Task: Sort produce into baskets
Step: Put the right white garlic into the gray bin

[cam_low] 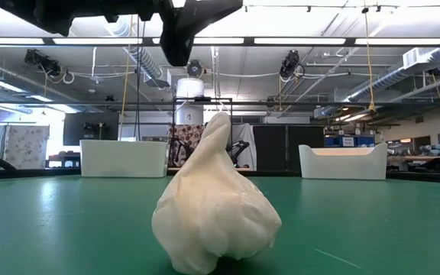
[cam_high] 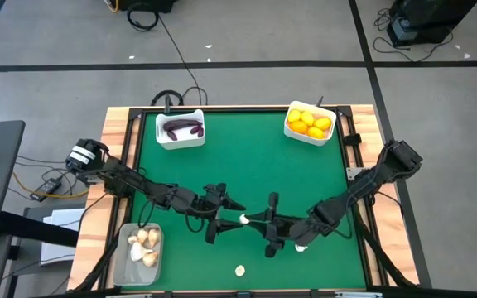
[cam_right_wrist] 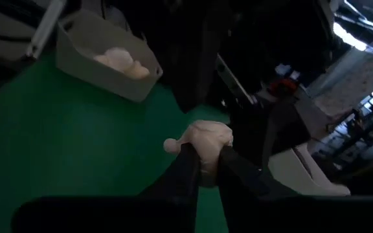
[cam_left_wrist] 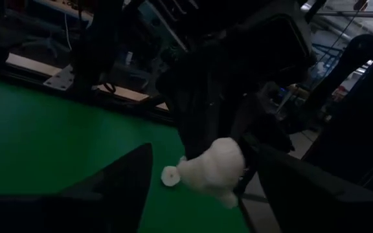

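A: Gripping a cream-white garlic bulb [cam_right_wrist: 206,145], the right pincer [cam_right_wrist: 204,169] sits over the middle of the green bench [cam_high: 247,157], its two fingers pinched almost together on the bulb's lower body. The left pincer [cam_high: 237,213] faces it from just beside, fingers spread wide on either side of the same bulb and gripping nothing.

B: Which way does the bulb point?

A: Its stem tip sticks out sideways toward the left arm, so the long axis looks roughly level with the bench, though the wrist views are dark and I may have the tilt slightly off.

B: What could go wrong?

A: I judge this to be a hand-over. If the right pincer lets go before the left one closes, the bulb drops and may roll. The left fingers could also clip the right fingers, they are so near.

B: And beyond the arms?

A: The clear basket [cam_high: 121,263] with other garlic bulbs [cam_high: 145,246] waits at the near left corner. A loose bulb [cam_high: 240,270] lies near the front edge. Far corners hold a white basket with eggplants [cam_high: 182,127] and one with citrus [cam_high: 309,123].
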`<state>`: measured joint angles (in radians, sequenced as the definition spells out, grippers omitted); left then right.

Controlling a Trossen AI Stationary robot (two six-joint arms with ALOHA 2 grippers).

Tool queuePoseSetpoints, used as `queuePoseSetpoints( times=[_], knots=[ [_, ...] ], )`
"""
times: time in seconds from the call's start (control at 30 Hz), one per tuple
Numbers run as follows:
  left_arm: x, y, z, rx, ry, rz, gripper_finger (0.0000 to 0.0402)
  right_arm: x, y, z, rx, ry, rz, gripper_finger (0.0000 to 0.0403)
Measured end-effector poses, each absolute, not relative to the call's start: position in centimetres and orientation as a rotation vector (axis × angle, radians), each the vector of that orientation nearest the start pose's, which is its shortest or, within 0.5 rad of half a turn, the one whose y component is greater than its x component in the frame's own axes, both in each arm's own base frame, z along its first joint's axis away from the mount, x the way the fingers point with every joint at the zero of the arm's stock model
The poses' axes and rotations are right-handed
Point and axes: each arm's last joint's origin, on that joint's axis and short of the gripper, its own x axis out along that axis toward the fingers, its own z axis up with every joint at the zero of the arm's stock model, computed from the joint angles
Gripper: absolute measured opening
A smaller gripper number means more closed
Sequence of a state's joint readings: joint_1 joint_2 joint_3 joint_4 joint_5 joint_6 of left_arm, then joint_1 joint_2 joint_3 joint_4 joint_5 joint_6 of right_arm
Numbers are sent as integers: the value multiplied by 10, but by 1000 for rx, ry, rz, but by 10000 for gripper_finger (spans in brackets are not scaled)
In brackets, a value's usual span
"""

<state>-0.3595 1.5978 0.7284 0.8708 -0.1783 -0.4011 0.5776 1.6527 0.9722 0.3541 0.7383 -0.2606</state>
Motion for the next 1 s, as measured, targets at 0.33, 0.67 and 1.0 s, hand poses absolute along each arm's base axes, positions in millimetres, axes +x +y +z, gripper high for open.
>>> queuePoseSetpoints(
  times=[0.33, 0.67, 1.0],
  knots=[
    [308, -111, 222, -412, 10, -223, 261, 316, 168, 235, -495, 243, -95, 57],
    [308, -111, 223, -363, 7, -232, 159, 317, 167, 240, -477, 196, -118, 92],
    [291, -109, 213, -170, 314, -233, 127, 309, 177, 231, -197, 253, -139, 175]
  ],
)
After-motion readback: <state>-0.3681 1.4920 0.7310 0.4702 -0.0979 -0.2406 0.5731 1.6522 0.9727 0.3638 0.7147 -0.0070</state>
